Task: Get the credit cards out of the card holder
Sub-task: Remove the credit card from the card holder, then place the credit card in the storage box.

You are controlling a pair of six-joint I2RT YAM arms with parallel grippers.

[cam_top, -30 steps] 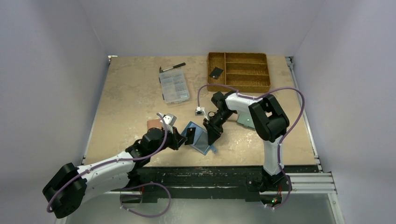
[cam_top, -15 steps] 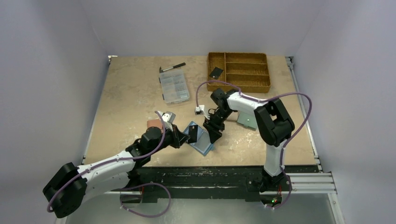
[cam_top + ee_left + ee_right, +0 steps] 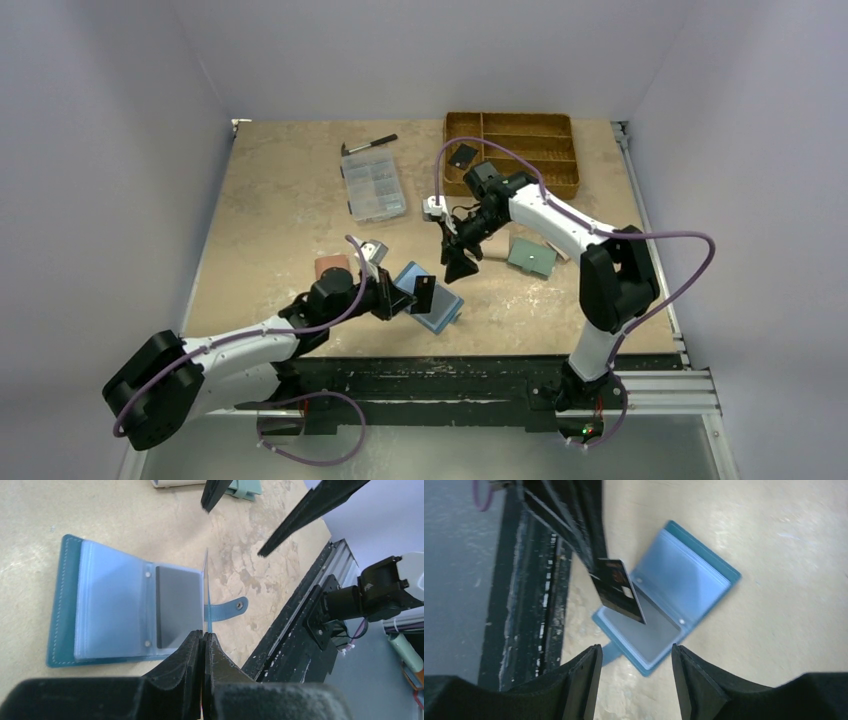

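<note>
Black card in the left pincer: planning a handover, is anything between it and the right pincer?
Nothing visible. The black card stands on edge in the shut left pincer, over the open card holder; the open right pincer hangs apart, only air between.

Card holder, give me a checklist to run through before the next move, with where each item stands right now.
1. Left gripper shut on the black card: ok.
2. Black card fully out of the card holder: ok, the whole card shows above it.
3. Right gripper open, holding nothing, beside the card holder: ok.
4. Card holder lying open on the table: ok.
5. Grey card taken out: not ok, it sits inside the card holder.
6. Further cards hidden in the card holder: cannot tell.
</note>
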